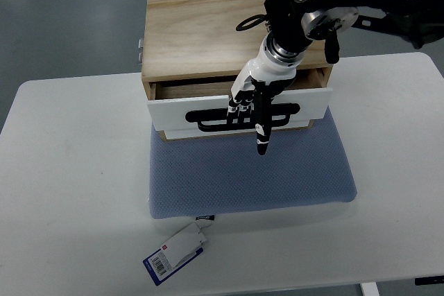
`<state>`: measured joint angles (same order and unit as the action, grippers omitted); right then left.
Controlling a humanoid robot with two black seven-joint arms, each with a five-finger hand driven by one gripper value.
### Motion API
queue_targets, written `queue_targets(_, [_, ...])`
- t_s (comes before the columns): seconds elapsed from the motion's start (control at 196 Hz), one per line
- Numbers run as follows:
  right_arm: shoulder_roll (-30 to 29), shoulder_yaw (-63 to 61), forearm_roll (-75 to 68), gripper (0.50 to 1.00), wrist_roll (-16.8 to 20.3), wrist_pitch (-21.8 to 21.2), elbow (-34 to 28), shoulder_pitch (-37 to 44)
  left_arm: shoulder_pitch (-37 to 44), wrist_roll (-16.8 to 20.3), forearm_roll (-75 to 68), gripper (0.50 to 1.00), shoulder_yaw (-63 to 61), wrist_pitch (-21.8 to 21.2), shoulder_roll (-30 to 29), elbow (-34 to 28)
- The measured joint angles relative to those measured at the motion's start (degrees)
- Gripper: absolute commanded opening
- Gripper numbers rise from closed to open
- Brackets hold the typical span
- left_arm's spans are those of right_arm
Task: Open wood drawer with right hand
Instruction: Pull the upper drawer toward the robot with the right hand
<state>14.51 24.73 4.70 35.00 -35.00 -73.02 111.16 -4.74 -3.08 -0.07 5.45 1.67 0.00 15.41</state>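
Fingers (pixel 237 105) of my right hand (pixel 253 105) are curled together over the black bar handle (pixel 208 116) on the white front panel of the pale wooden drawer box (pixel 201 29), three of them hooked down behind the bar while one black-tipped finger juts straight out past the panel's lower edge. From my seat I see the right arm come in from the upper right corner, its black joints and silver wrist collar hanging over the box's top.

I can see the white-fronted drawer (pixel 173 105) pulled partly out of the box; a dark gap shows between the panel and the wooden frame, and a strip of the drawer's inside is visible on the left. The box sits at the far edge of a blue-grey mesh cushion pad (pixel 250 178), which lies on the white table (pixel 69 171). A white and blue paper tag with a barcode (pixel 175 253) trails from the pad's near edge onto the table. A small metal hinge (pixel 140 50) shows on the box's left side.
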Motion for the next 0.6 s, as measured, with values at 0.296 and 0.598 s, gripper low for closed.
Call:
queue_targets(0.296, [1.3,0.1,-1.1,0.946,0.0,0.0,-2.3,0.1,0.0,0.0,0.0,1.000,0.0,0.0,0.0,-0.1])
queue_targets(0.598, [3.4,0.1,-1.5,0.946,0.0,0.0,-5.8,1.6,0.0,0.0,0.0,1.000,0.0,0.0,0.0,-0.1])
